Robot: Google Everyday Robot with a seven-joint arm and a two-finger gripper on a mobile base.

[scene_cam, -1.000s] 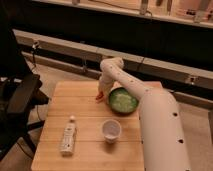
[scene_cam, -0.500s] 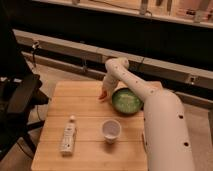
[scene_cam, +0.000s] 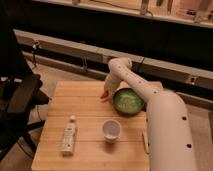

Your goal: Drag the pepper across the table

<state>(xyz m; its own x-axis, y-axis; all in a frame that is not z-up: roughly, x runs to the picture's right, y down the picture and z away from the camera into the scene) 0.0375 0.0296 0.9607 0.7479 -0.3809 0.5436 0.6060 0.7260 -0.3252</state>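
- Camera view: the gripper [scene_cam: 107,90] sits low at the far middle of the table [scene_cam: 80,107], right at the pepper [scene_cam: 104,95] and just left of the green bowl [scene_cam: 128,101]; staying low likely suits sliding rather than lifting
- The gripper is shut; whether it is pinching the pepper, I cannot tell
- The pepper is small, tapered and red-orange; the table top is pale slatted wood
- The white cup [scene_cam: 111,130] and the bottle [scene_cam: 69,137] lie nearer the front, well apart from the pepper

High view past arm [scene_cam: 165,120] — gripper [scene_cam: 105,94] over table [scene_cam: 80,107]
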